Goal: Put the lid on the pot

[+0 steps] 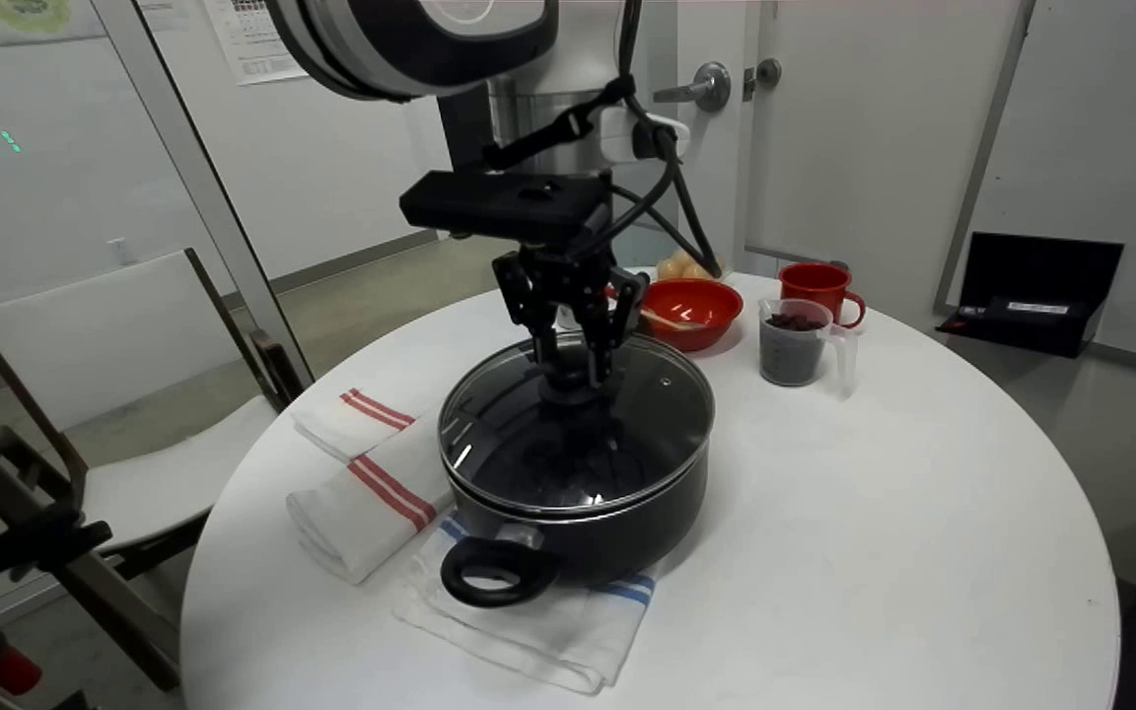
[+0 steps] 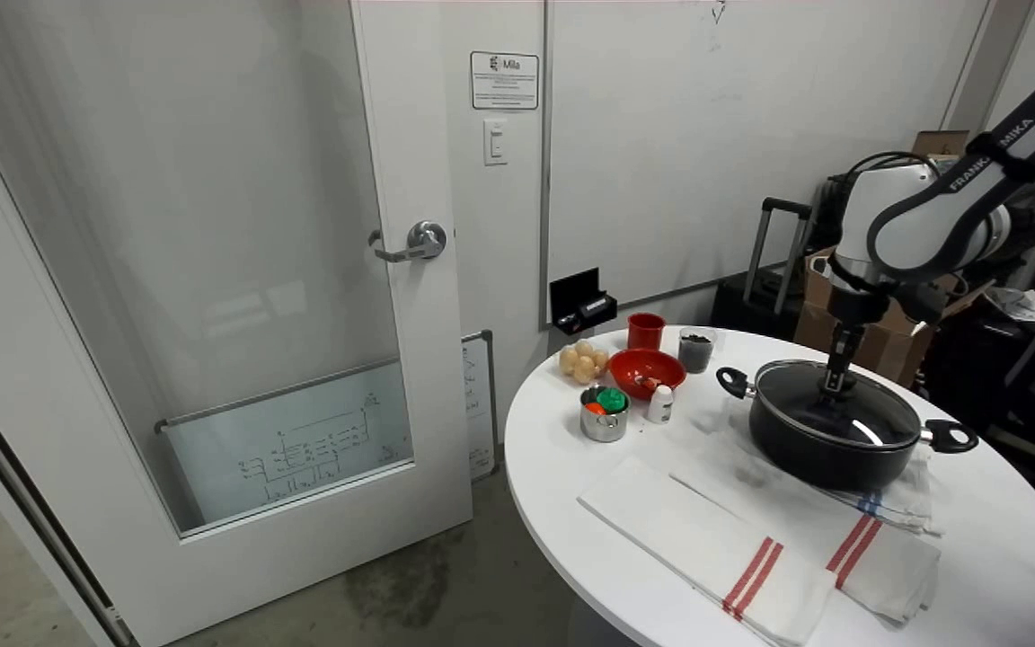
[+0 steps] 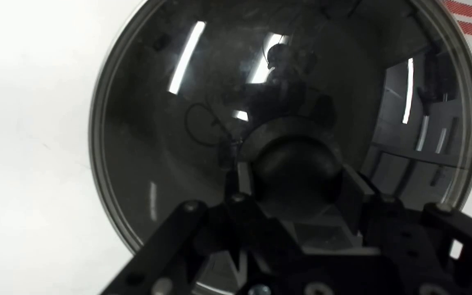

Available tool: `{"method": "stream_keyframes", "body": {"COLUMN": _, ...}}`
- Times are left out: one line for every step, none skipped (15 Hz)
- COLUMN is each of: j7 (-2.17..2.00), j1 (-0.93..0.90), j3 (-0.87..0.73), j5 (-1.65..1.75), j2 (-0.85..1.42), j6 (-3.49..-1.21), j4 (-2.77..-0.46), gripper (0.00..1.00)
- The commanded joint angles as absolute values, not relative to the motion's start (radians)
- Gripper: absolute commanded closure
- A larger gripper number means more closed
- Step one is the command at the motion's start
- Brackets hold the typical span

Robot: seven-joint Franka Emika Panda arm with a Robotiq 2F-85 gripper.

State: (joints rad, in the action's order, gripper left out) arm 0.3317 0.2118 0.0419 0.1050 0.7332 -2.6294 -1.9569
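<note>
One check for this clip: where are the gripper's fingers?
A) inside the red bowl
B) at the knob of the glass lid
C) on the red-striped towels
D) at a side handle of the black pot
B: the wrist view shows the fingers on either side of the dark knob at the middle of the glass lid.

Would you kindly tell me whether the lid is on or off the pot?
On: in both exterior views the lid covers the pot, its rim following the pot's edge with no clear gap.
</note>
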Motion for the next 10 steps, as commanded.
{"method": "stream_keyframes", "body": {"j7": 0.322, "j1": 0.203, "j3": 0.033, "j5": 0.089, "j2": 0.739, "j6": -2.591, "j4": -1.922, "gripper": 0.74}}
{"method": "stream_keyframes", "body": {"j7": 0.321, "j1": 0.203, "j3": 0.033, "j5": 0.089, "j2": 0.739, "j6": -2.587, "j4": -1.920, "gripper": 0.74}}
{"method": "stream_keyframes", "body": {"j7": 0.321, "j1": 0.202, "j3": 0.033, "j5": 0.089, "j2": 0.739, "j6": -2.583, "j4": -1.920, "gripper": 0.74}}
{"method": "stream_keyframes", "body": {"j7": 0.321, "j1": 0.202, "j3": 0.032, "j5": 0.089, "j2": 0.739, "j6": -2.579, "j4": -1.919, "gripper": 0.74}}
{"method": "stream_keyframes", "body": {"j7": 0.322, "j1": 0.201, "j3": 0.033, "j5": 0.090, "j2": 0.737, "j6": -2.572, "j4": -1.920, "gripper": 0.74}}
{"method": "stream_keyframes", "body": {"j7": 0.319, "j1": 0.198, "j3": 0.030, "j5": 0.092, "j2": 0.736, "j6": -2.567, "j4": -1.921, "gripper": 0.74}}
{"method": "stream_keyframes", "body": {"j7": 0.319, "j1": 0.198, "j3": 0.030, "j5": 0.092, "j2": 0.733, "j6": -2.565, "j4": -1.925, "gripper": 0.74}}
{"method": "stream_keyframes", "body": {"j7": 0.320, "j1": 0.198, "j3": 0.030, "j5": 0.092, "j2": 0.731, "j6": -2.565, "j4": -1.928, "gripper": 0.74}}
{"method": "stream_keyframes", "body": {"j7": 0.320, "j1": 0.199, "j3": 0.030, "j5": 0.092, "j2": 0.728, "j6": -2.567, "j4": -1.935, "gripper": 0.74}}
{"method": "stream_keyframes", "body": {"j7": 0.319, "j1": 0.198, "j3": 0.029, "j5": 0.092, "j2": 0.726, "j6": -2.568, "j4": -1.940, "gripper": 0.74}}
